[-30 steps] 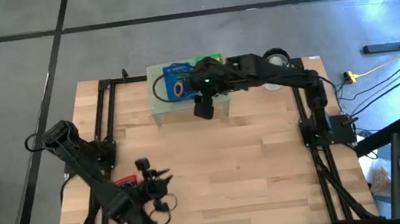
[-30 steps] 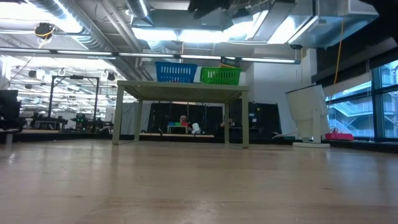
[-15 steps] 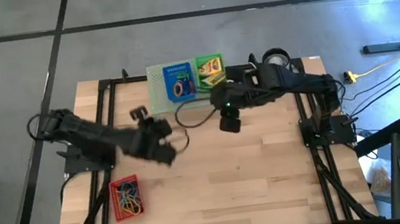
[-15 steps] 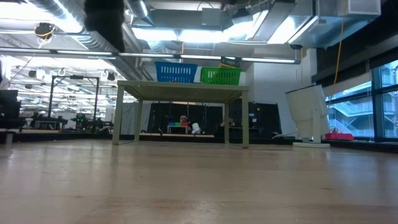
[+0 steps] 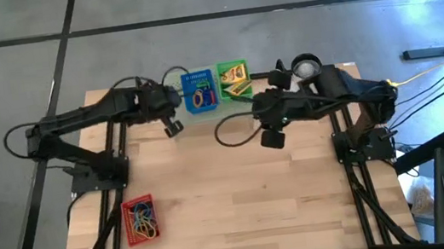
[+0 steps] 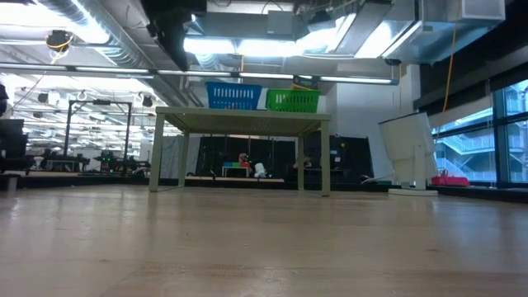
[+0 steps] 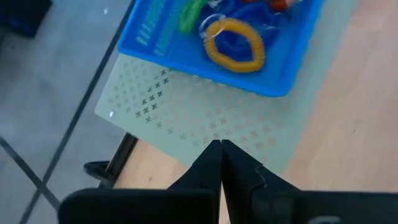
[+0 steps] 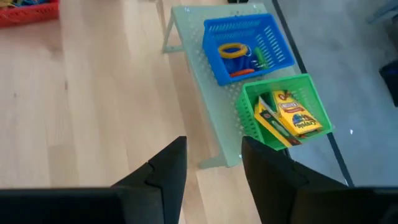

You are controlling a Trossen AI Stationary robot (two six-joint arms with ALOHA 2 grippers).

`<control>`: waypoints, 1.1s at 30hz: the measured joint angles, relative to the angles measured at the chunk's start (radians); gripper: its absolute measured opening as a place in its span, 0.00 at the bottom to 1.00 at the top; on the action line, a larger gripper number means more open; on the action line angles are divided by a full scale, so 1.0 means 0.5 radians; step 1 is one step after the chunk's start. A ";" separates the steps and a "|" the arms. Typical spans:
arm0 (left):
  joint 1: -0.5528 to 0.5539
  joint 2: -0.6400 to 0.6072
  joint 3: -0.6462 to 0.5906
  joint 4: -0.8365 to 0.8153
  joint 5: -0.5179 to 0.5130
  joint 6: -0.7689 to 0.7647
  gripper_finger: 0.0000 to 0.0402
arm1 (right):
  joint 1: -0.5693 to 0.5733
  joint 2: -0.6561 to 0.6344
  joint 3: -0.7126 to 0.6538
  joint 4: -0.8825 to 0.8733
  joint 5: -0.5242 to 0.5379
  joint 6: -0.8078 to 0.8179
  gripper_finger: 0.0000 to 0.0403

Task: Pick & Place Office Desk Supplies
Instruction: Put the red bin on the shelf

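Observation:
The pale green mesh riser (image 5: pixel 179 113) stands at the table's far edge. On it sit a blue tray (image 5: pixel 199 90) and a green tray (image 5: pixel 234 80). The blue tray holds an orange ring (image 7: pixel 235 50); the green tray holds yellow crayon boxes (image 8: pixel 295 115). A red tray (image 5: pixel 140 219) with coloured rings lies near the table's left front. My left gripper (image 7: pixel 221 152) hovers shut over the riser's left end, beside the blue tray, nothing showing between its fingers. My right gripper (image 8: pixel 213 146) hangs open above the table, right of the riser, nothing between its fingers.
Black frame rails (image 5: pixel 116 156) run along both sides of the table. A loose black cable (image 5: pixel 232 132) loops off the right arm over the table. A white object (image 5: pixel 306 67) sits at the far right corner. Bare wood (image 5: pixel 250 207) fills the middle and front.
My left gripper has swung from above the red tray at the near left, up and toward the far edge, and now hangs over the riser's left end. My right gripper has drawn away from the riser, toward the table's right and near edges.

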 joint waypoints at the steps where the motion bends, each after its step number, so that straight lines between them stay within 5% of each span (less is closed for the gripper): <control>1: 0.046 0.003 -0.002 0.000 0.022 0.017 0.00 | 0.024 -0.013 0.000 0.000 0.018 0.008 0.38; 4: 0.151 0.009 -0.091 0.125 0.085 0.077 0.00 | 0.099 -0.052 0.000 0.000 0.119 0.048 0.38; 8: 0.277 0.014 -0.311 0.410 0.419 0.245 0.00 | 0.209 -0.084 -0.031 0.001 0.271 0.110 0.38; 13: 0.390 0.014 -0.441 0.690 0.482 0.340 0.00 | 0.324 -0.167 -0.249 0.001 0.418 0.212 0.38; 33: 0.524 0.097 -0.450 0.967 0.611 0.510 0.00 | 0.545 -1.079 -2.020 0.243 0.625 1.376 0.38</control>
